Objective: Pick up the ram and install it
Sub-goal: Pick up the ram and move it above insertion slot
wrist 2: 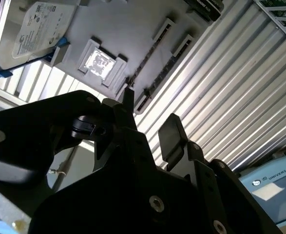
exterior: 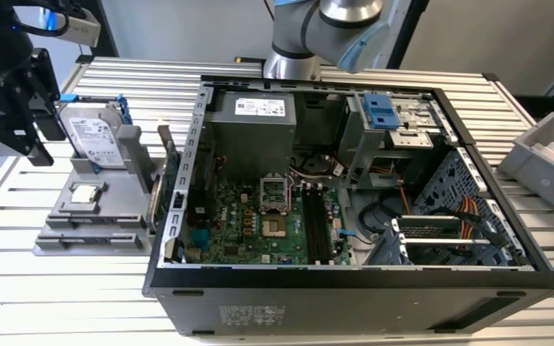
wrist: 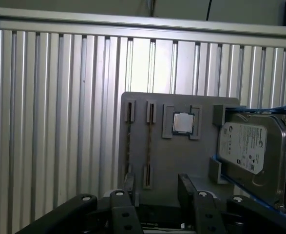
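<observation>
Black two-finger gripper point(wrist: 157, 182) is raised above the grey fixture plate point(wrist: 181, 156), pointing down at it. Fingers point(wrist: 186, 187) are spread wide, with nothing between them and touching nothing. In the exterior view it sits at the exterior view's left, off the table. The silver-and-blue arm joint point(exterior: 346, 25) is behind the case.

The ram point(wrist: 149, 144) is a thin tan strip seen edge-on. It stands in a slot between two small end brackets on the plate, clear of the fingers. A matching strip runs in the parallel slot just beside it; can't tell if that one is a second stick.

On the same plate:
- Small square silver processor chip point(wrist: 183, 123) sits in its frame next to the slots.
- Silver hard drive with white label point(wrist: 247, 151) leans in a blue-edged cradle on the far side of the chip.

Nothing lies between the gripper and the slots.

Open black computer case point(exterior: 354, 288) sits beside the fixture, with the green motherboard point(exterior: 248, 223) exposed. Grey bin point(exterior: 537, 155) is at the exterior view's right. Everything rests on a ribbed aluminium table point(exterior: 66, 303).
</observation>
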Controlling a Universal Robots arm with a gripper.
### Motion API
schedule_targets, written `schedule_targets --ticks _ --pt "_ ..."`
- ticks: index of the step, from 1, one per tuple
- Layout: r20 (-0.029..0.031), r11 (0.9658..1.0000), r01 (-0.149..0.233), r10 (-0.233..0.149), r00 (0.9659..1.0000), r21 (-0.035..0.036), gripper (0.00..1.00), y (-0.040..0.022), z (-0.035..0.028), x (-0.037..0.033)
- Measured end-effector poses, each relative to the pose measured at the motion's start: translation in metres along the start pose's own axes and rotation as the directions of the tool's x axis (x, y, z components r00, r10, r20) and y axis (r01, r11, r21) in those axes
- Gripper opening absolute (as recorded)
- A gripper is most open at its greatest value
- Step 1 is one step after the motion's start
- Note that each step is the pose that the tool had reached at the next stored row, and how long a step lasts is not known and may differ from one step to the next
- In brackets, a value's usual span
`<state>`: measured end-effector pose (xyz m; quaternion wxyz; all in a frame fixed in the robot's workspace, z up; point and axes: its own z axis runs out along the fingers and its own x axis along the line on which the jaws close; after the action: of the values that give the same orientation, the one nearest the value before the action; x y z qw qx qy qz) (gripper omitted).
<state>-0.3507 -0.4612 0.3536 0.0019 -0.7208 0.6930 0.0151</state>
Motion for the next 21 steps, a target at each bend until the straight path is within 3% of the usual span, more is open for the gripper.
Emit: schedule_targets --ticks 2,8,21 --pt "0.0001 1.0000 0.000 0.000 1.0000 -0.0043 1.00 0.0000 0.0020 0.0000" --pt "0.0000 1.0000 0.000 0.000 1.0000 -0.0048 1.00 0.0000 0.0022 0.0001" --pt "0.0001 1.0000 -0.001 0.001 1.0000 -0.0047 1.00 -0.0002 0.0184 0.0029"
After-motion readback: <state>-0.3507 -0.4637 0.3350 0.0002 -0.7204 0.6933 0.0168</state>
